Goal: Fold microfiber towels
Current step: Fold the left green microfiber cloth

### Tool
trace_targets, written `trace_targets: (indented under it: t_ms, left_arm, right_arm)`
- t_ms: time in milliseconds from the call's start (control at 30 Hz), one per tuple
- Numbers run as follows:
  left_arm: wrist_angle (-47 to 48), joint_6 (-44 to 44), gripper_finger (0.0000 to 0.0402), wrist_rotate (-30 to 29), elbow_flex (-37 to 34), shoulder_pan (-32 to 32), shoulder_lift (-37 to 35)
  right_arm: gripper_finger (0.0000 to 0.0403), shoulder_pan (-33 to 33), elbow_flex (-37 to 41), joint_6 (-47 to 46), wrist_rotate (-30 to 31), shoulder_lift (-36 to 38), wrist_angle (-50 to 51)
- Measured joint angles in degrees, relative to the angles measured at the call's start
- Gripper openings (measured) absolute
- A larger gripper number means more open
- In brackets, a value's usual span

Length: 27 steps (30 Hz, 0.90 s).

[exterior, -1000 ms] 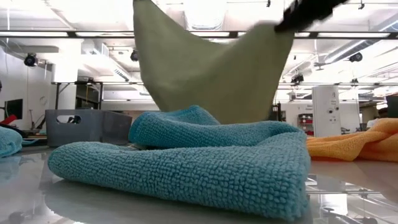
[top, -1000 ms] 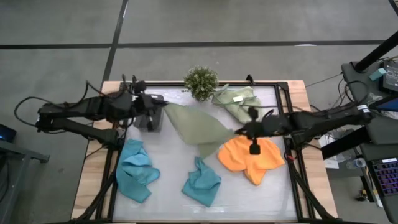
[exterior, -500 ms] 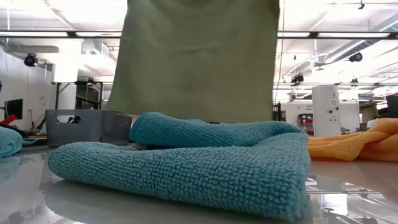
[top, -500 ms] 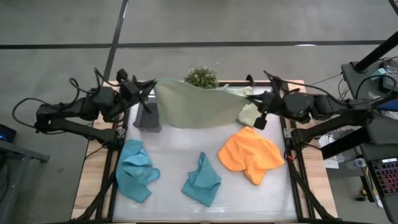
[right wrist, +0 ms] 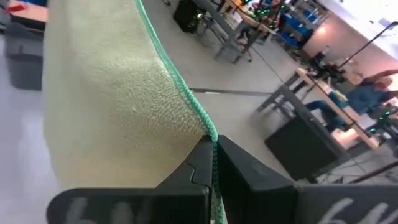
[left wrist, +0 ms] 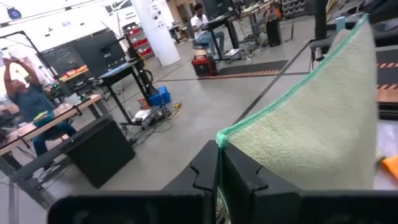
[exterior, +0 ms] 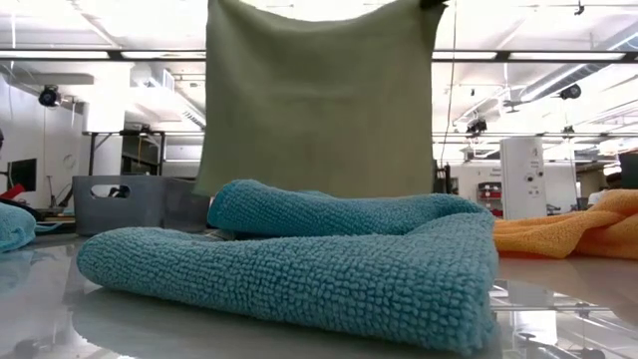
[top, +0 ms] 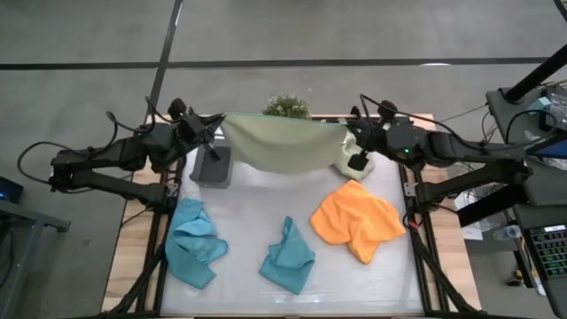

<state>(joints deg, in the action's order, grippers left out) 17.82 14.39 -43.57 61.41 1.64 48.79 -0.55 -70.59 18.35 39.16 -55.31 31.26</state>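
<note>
On table (top: 266, 226): two teal towels (top: 197, 241), one orange towel (top: 357, 221).

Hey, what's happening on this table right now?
Both arms hold one sage-green towel stretched in the air above the table's far edge. The left gripper pinches one top corner, the right gripper the other. It hangs flat, not yet folded. Two teal towels, an orange towel and another green one lie crumpled.

sage towel (top: 283, 146) now stretched flat, lifted
</note>
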Motion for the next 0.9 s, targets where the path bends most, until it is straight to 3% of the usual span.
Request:
trace_targets:
  t_ms: [200,433,633,900]
  left_arm:
    - [8.93,-7.30,0.0000,1.49,-1.47,-3.47,-2.63]
    - [9.25,-18.44,0.0000,7.51,-7.46,-12.57,-3.07]
    - [9.37,-25.59,0.0000,9.61,-10.91,-20.39,1.87]
    - [11.90,-35.16,0.0000,22.15,-10.84,-27.71,11.15]
  right_arm:
    - [0.0008,0.37,0.31,-5.84,-8.50,0.66,3.44]
    - [0.0008,2.74,5.74,-16.19,-23.15,0.44,7.02]
    - [0.0008,6.64,13.14,-24.46,-31.65,0.37,5.78]
    - [0.0008,15.85,22.91,-31.41,-41.03,0.37,-1.43]
